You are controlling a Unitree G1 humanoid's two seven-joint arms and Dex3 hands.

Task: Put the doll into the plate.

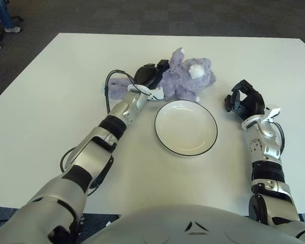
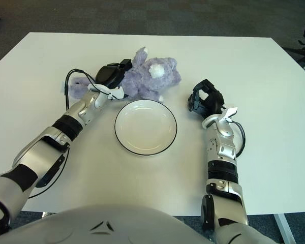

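Just behind the bare plate point(image 1: 186, 127), the left hand point(image 1: 148, 76) clutches the purple doll point(image 1: 185, 79).

We look forward and down from our head onto the white table point(image 1: 51, 91) through two eyes set slightly apart. Both views share the whole tabletop, our arms and chest, at close range.

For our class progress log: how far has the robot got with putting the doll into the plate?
Done: the left robot hand has reached the purple doll. In hand: its fingers sit on the doll, which lies on the table beyond the plate. Left: lift it into the plate. The right robot hand shows right of the plate.
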